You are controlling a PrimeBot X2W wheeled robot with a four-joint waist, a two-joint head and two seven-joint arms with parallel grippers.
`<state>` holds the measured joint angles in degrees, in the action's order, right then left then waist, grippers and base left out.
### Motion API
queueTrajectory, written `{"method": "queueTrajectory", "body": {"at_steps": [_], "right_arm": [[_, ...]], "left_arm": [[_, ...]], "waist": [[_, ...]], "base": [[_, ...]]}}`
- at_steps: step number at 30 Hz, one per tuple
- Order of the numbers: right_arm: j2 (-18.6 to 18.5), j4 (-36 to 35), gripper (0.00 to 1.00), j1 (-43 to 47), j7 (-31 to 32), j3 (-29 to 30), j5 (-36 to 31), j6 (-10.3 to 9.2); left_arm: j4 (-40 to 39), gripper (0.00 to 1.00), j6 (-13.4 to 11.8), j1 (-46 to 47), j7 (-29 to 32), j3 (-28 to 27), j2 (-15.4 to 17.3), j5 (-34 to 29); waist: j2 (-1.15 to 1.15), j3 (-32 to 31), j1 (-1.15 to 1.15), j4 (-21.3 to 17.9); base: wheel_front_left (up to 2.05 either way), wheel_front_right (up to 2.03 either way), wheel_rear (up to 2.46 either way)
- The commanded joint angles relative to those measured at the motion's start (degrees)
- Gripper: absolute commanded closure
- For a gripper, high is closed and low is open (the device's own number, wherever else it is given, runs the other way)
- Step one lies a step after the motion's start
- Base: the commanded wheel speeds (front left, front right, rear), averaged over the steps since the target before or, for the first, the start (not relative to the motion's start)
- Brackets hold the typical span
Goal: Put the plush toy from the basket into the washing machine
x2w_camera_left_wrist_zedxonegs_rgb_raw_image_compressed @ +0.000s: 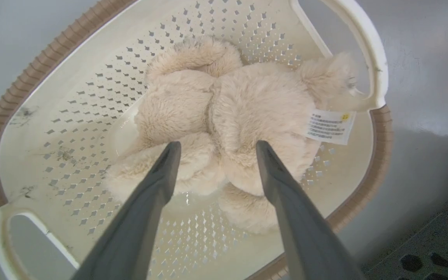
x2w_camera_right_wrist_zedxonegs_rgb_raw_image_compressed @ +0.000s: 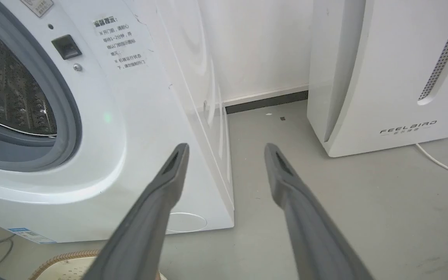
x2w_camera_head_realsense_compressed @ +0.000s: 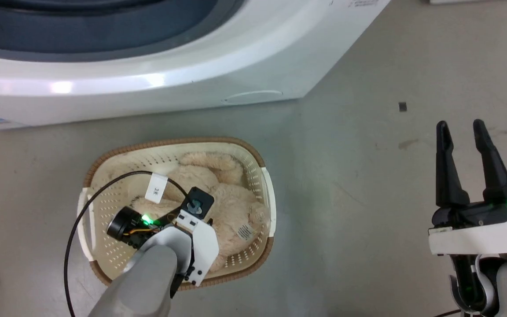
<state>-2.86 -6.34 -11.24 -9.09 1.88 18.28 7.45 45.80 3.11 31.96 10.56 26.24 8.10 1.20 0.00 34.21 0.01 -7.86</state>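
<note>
Two left jaws spread wide over the plush toy (x2w_camera_left_wrist_zedxonegs_rgb_raw_image_compressed: 247,105).

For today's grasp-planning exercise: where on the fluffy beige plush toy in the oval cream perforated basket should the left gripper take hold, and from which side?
Probably the plump middle of the plush toy, from above. It lies curled low in the basket, whose walls block sideways approaches; the open left gripper hovers over that soft bulge.

A shaggy beige plush toy (x2w_camera_left_wrist_zedxonegs_rgb_raw_image_compressed: 239,116) lies curled inside the low oval cream perforated basket (x2w_camera_head_realsense_compressed: 178,141), which sits on the floor just before the white front-loading washing machine (x2w_camera_right_wrist_zedxonegs_rgb_raw_image_compressed: 142,136).
</note>
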Motion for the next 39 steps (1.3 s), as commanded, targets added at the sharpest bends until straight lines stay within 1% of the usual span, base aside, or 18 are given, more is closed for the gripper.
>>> {"method": "queueTrajectory", "body": {"at_steps": [1,11,14,18,29,34,35,36,39], "right_arm": [[-0.01,-0.6,0.0,-1.35,-0.46,0.24,0.57,0.02],[-0.01,-1.86,0.0,-3.11,-1.65,0.5,2.5,0.02],[-0.01,-2.17,0.0,-3.7,-2.01,0.79,3.05,0.03],[-0.01,-2.32,0.0,-4.5,-2.48,0.93,3.73,0.03],[-0.01,-2.66,0.0,-7.12,-3.79,1.29,5.77,0.03],[-0.01,-2.49,0.0,-8.11,-4.39,1.68,6.57,0.03],[-0.01,-2.47,0.0,-8.34,-4.51,1.71,6.82,0.03],[-0.01,-2.43,0.0,-8.55,-4.63,1.72,7.08,0.03],[-0.01,-2.21,0.0,-9.1,-4.98,1.84,7.77,0.03]], "left_arm": [[1.22,0.0,-0.35,1.65,0.09,0.68,0.39,0.12],[7.1,0.0,-1.64,8.64,0.43,5.21,2.78,-0.48],[8.87,0.0,-2.1,10.67,0.73,5.08,3.38,0.91],[11.23,0.0,-1.83,13.06,1.28,6.63,4.08,1.22],[17.69,0.0,-1.55,17.78,2.39,10.38,4.6,2.99],[20.64,0.0,-1.56,19.48,2.99,11.06,4.33,4.99],[21.23,0.59,-1.28,19.74,3.08,11.4,4.42,5.22],[21.82,1.0,-1.07,20.02,2.66,11.77,4.5,5.41],[23.59,1.0,-0.57,20.57,1.96,12.75,4.7,6.13]], "waist": [[0.0,1.37,-0.01,-0.34],[0.0,8.15,-0.01,-1.25],[0.0,10.1,-0.01,-1.35],[0.0,12.27,-0.01,-1.52],[0.0,16.57,-0.01,-2.47],[0.0,17.78,-0.01,-2.96],[0.0,17.93,-0.01,-3.12],[0.0,18.02,-0.01,-3.28],[0.0,18.02,-0.01,-3.75]], "base": [[0.0,0.0,0.0],[0.0,0.0,0.0],[0.0,0.0,0.0],[0.0,0.0,0.0],[0.0,0.0,0.0],[0.0,0.0,0.0],[0.0,0.0,0.0],[0.0,0.0,0.0],[0.0,0.0,0.0]]}}
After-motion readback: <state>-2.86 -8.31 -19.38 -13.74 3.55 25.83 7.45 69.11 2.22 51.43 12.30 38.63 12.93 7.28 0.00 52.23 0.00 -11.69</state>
